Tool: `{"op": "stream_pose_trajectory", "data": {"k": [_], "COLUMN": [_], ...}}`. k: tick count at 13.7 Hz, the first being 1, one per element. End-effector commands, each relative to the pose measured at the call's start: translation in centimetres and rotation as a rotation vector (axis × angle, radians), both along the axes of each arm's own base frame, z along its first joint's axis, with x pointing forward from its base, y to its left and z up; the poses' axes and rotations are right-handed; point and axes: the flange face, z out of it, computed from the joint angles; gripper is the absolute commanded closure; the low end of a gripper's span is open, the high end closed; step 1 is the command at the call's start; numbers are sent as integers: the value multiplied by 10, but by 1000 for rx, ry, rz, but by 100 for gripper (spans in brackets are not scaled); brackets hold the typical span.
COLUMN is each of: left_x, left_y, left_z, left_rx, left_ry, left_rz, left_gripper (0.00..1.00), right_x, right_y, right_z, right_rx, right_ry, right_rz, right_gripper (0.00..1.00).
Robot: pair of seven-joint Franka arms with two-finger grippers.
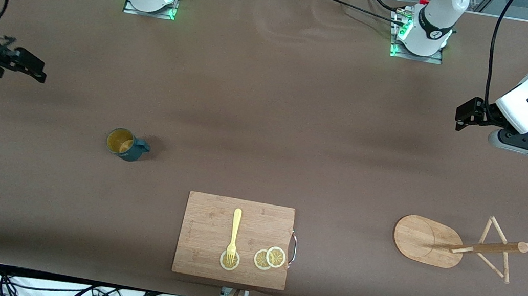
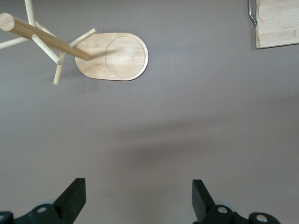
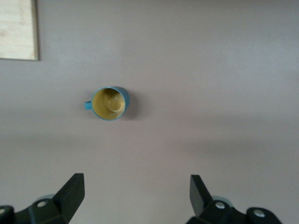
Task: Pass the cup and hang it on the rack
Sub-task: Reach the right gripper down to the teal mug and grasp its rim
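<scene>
Brown bench (image 1: 268, 117). Cup (image 1: 126, 144) upright toward right arm's end. Rack (image 1: 457, 245) upright toward left arm's end. Cutting board (image 1: 234, 239) between them, nearer camera. Left tool (image 2: 139, 198) released, over bare bench near rack. Right tool (image 3: 135, 196) released, over bench near cup.

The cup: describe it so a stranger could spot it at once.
Start at the cutting board at the table's near edge. The cup stands alone on bare cloth, farther from the camera and toward the right arm's end. It is the only dark teal thing, with a yellowish inside.
</scene>
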Motion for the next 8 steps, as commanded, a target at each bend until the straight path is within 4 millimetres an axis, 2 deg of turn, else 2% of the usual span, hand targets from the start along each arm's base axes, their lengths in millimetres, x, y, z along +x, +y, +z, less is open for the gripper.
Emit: {"op": "stream_pose_trajectory", "data": {"k": [1,4,6,8], "left_x": [-2,-2,-2,-3], "left_y": [-1,-1,-1,-1], "left_z": [1,1,1,1], "left_rx": [27,27,27,27], "left_ry": [-1,2,0,2], "left_rz": [-21,-21,-19,-21], "left_gripper": [0,0,0,0], "right_x": [25,42,49,60], "right_y": [-4,2,9,12], "right_z": [-53,-111,-130,-162], "right_rx": [-11,-12,-8,-6], "right_ry": [52,110,98,85], "right_rz": [5,9,18,17], "right_gripper": [0,0,0,0]}}
